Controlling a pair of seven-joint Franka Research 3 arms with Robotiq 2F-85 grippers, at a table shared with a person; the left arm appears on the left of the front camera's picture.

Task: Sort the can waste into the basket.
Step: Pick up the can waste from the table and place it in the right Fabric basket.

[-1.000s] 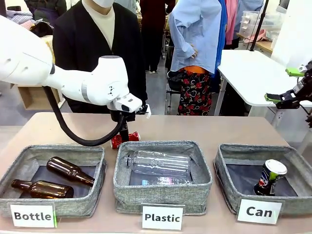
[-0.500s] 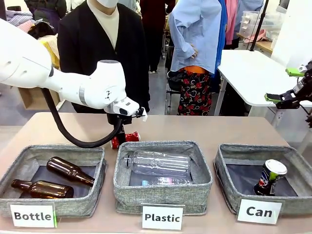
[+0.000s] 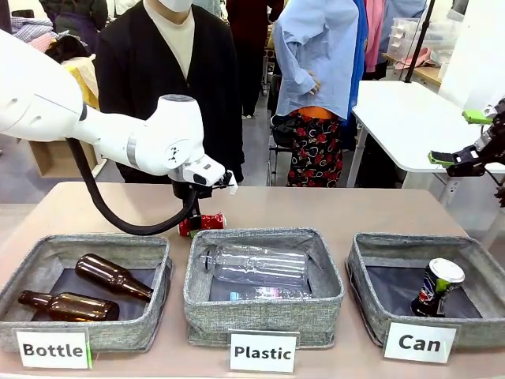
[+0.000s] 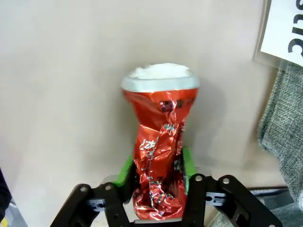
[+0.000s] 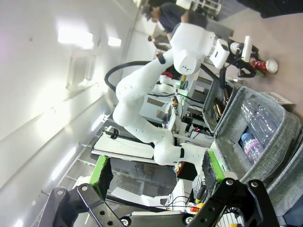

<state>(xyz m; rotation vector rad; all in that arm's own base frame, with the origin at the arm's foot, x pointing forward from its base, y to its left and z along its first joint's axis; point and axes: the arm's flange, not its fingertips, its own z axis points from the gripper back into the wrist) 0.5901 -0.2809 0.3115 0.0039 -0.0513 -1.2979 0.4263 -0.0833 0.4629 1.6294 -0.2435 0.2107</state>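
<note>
Crushed red can (image 4: 161, 156) between left gripper (image 4: 156, 177) pads

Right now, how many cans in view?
2. Crushed red can on the table behind the Plastic bin, clamped in the left hand; dark can standing in the Can basket.

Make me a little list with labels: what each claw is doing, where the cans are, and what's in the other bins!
left claw: shut on the crushed red can, on the table behind the Plastic bin
right claw: open, raised off to the side
blue-black can: inside the Can basket
Plastic bin: clear bottles
Bottle bin: two brown bottles
</note>
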